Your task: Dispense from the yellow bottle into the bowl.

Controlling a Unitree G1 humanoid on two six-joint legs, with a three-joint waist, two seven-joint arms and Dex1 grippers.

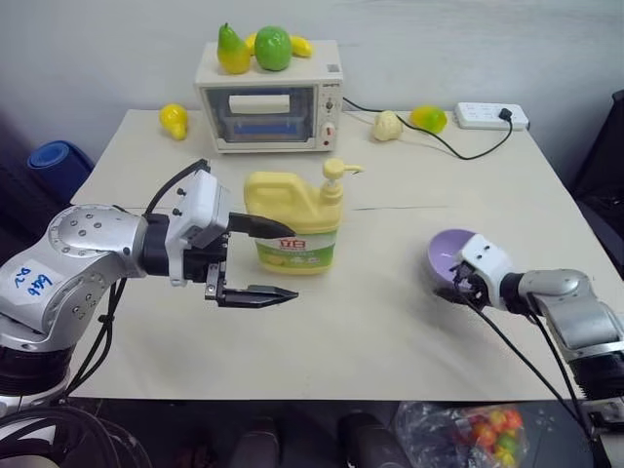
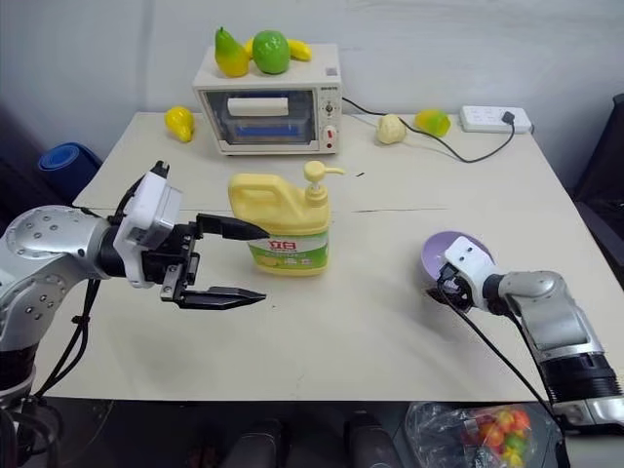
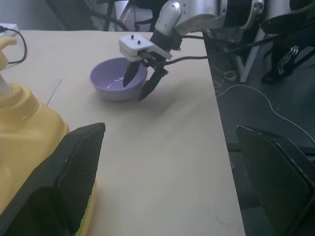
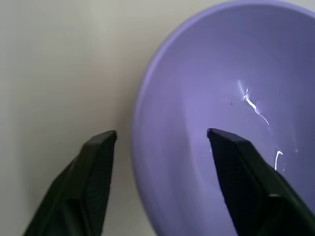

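Note:
The yellow bottle (image 1: pixel 292 200), a pale-yellow jug with a handle, a pump top and a green-and-yellow label, stands upright in the middle of the table. My left gripper (image 1: pixel 292 261) hovers open at its left side, pointing right, with the upper finger in front of the jug's body and the lower one just in front of its base. At the right sits the lavender bowl (image 1: pixel 444 252). My right gripper (image 4: pixel 162 132) straddles the near rim of this bowl (image 4: pixel 236 73), one finger inside and one outside, with gaps showing on both sides.
A white toaster oven (image 1: pixel 268 97) with toy fruits on top stands at the back. Loose toy fruits (image 1: pixel 174 120) and a power strip (image 1: pixel 490 115) with its cable lie along the far edge. A plastic bag of coloured pieces (image 1: pixel 478 434) hangs below the front right edge.

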